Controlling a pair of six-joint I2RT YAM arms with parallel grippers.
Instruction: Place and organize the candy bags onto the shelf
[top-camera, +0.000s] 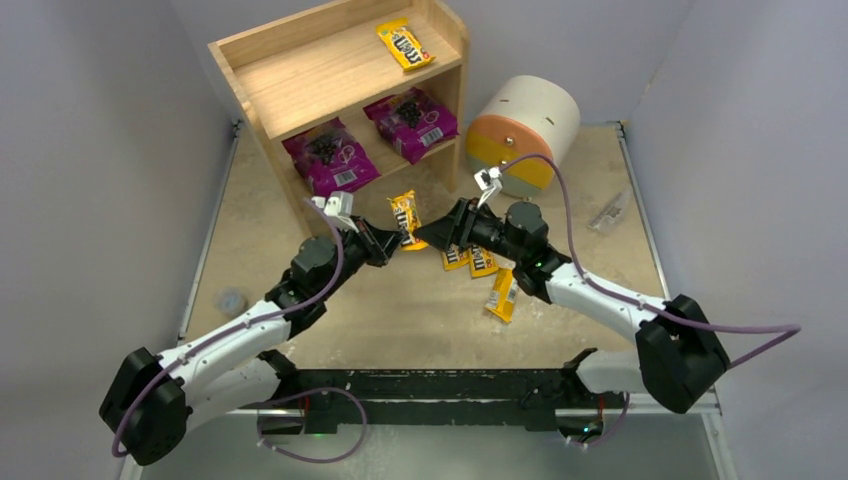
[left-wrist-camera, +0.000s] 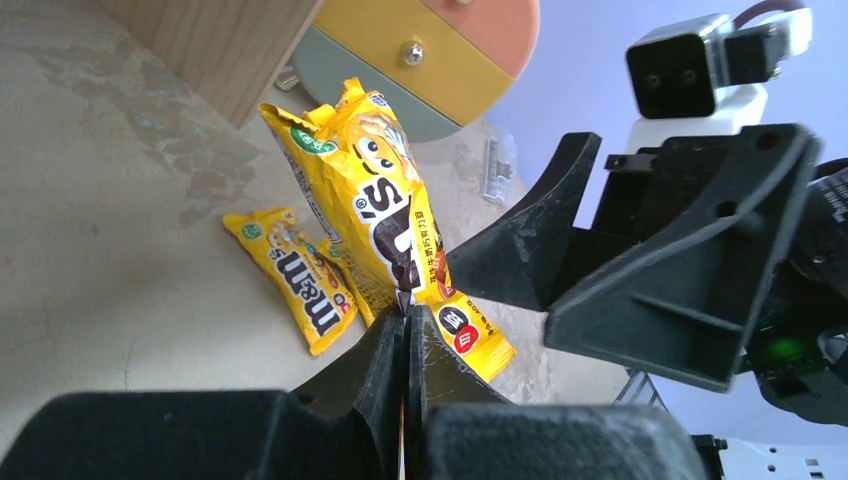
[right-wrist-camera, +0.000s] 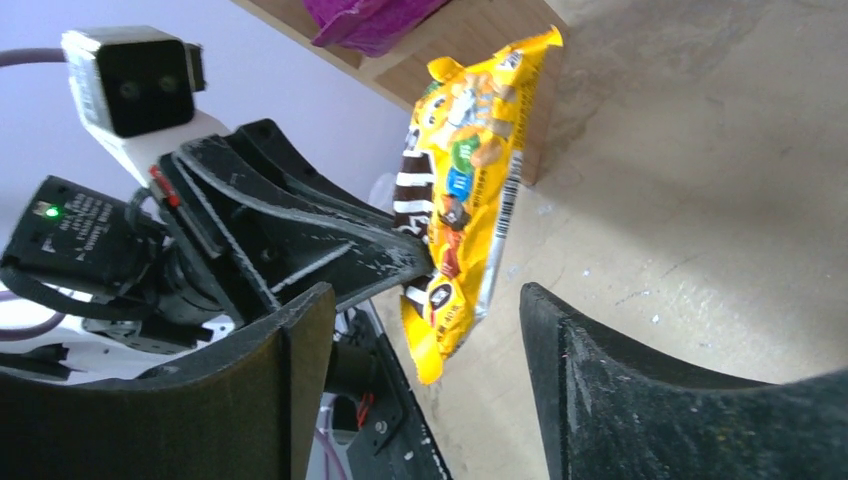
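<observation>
The left gripper (left-wrist-camera: 407, 318) hides a bit of the held packet's (left-wrist-camera: 385, 200) side edge. The right arm (top-camera: 520, 240) covers parts of three packets (top-camera: 503, 298) lying on the table (top-camera: 400, 310). A grey scrap (top-camera: 608, 212) by its right edge is too small to tell.

My left gripper (left-wrist-camera: 407, 315) is pinched tight on the side edge of a yellow M&M's packet (left-wrist-camera: 385, 200), which stands tilted above the table (left-wrist-camera: 120, 200). A second packet (left-wrist-camera: 295, 275) lies flat behind it. The right gripper (left-wrist-camera: 505, 290) sits just beside the held packet with its jaws apart. Beyond I see the shelf (left-wrist-camera: 220, 40) corner and the drum (left-wrist-camera: 440, 60) with coloured drawers.
</observation>
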